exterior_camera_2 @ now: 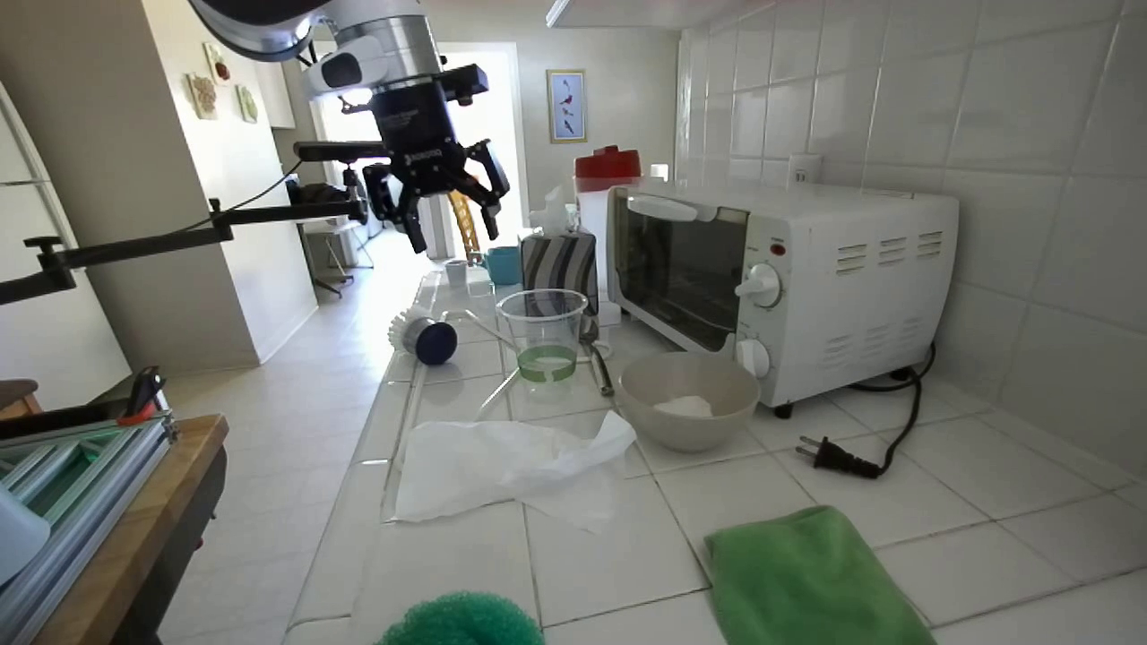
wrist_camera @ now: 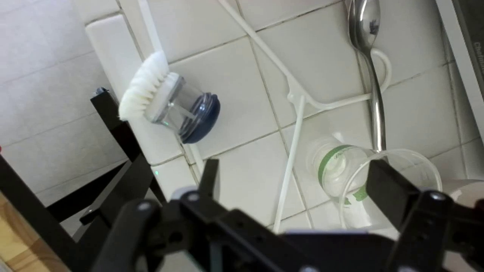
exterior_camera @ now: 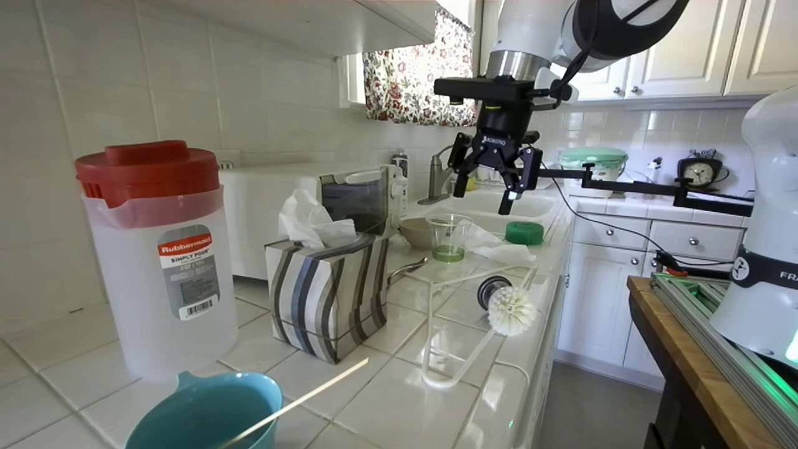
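My gripper hangs open above the tiled counter in both exterior views, with nothing between its fingers. In the wrist view, the jaws stand wide apart over the counter. A clear cup with a green band lies below, partly hidden behind the right finger. A thin white frame, like a hanger, lies flat on the tiles between the fingers and beyond. Left of it rests a brush with white bristles and a dark blue cap, on its side near the counter edge. Metal spoons cross the frame's hooked end.
A white toaster oven stands by the wall, near a striped tissue box and a red-lidded pitcher. A beige bowl, white paper, green cloth, green scrubber and teal cup also lie about.
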Robot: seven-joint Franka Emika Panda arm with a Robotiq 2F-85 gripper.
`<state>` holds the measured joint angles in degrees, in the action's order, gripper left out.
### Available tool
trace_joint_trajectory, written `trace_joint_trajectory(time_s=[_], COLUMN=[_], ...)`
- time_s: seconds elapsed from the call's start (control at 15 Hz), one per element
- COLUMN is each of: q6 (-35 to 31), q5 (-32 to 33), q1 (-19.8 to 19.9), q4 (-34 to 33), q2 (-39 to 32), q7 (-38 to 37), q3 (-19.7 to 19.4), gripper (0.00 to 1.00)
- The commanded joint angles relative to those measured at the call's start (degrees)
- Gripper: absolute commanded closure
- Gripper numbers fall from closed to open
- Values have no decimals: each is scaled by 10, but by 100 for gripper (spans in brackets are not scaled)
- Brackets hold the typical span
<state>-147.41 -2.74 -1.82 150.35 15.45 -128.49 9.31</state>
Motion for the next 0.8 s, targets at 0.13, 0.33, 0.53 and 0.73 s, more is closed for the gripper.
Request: trace_joint_trajectory(time_s=[0.13, 0.33, 0.53, 0.73], q6=[6, 12, 17, 24], q5=[-3, -3, -3, -24], q1=[8, 19, 22, -19], q4=[-3, -8, -13, -6], q2=[-2, 3, 1, 7], q7=[-18, -83, -143, -18], q3=[3, 9, 13, -8], gripper=[0, 0, 0, 0])
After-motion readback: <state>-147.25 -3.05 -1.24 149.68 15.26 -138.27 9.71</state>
